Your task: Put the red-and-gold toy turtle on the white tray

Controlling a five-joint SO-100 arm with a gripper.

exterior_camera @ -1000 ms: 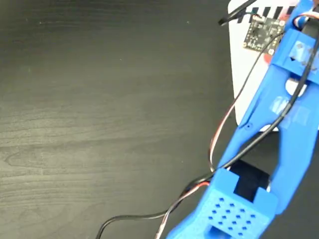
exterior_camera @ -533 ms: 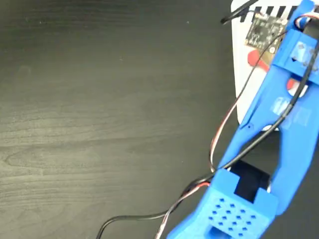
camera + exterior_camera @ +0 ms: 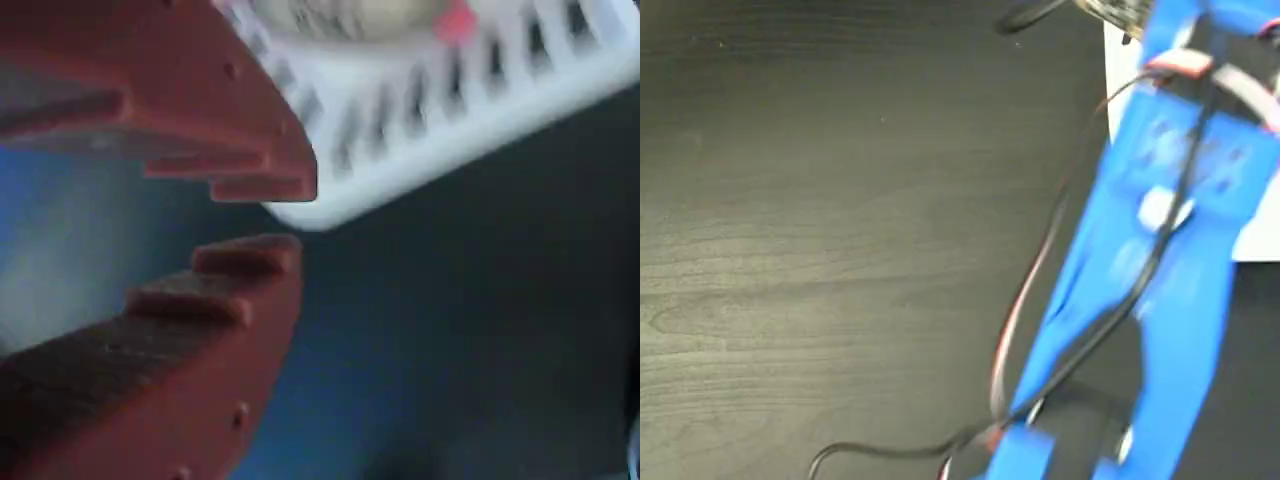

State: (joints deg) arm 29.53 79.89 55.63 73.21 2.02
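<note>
Fixed view: blue arm blurred over dark tabletop, tray mostly hidden; turtle apparently already on the tray.

Dark wood-grain tabletop (image 3: 840,250) fills the fixed view; the blue arm (image 3: 1160,260) crosses the right side, smeared, with black and red cables (image 3: 1025,300) trailing down it. The white tray (image 3: 450,110) shows in the wrist view at top, striped edge toward the camera, blurred. On it, at the top edge, sits a pale gold dome with a coral-red bit beside it, judged to be the red-and-gold toy turtle (image 3: 370,12), lying on the tray surface. The red gripper (image 3: 255,215) is off the tray edge, jaws nearly closed with a narrow gap, nothing between them. Placement looks done; only pulling clear remains.
</note>
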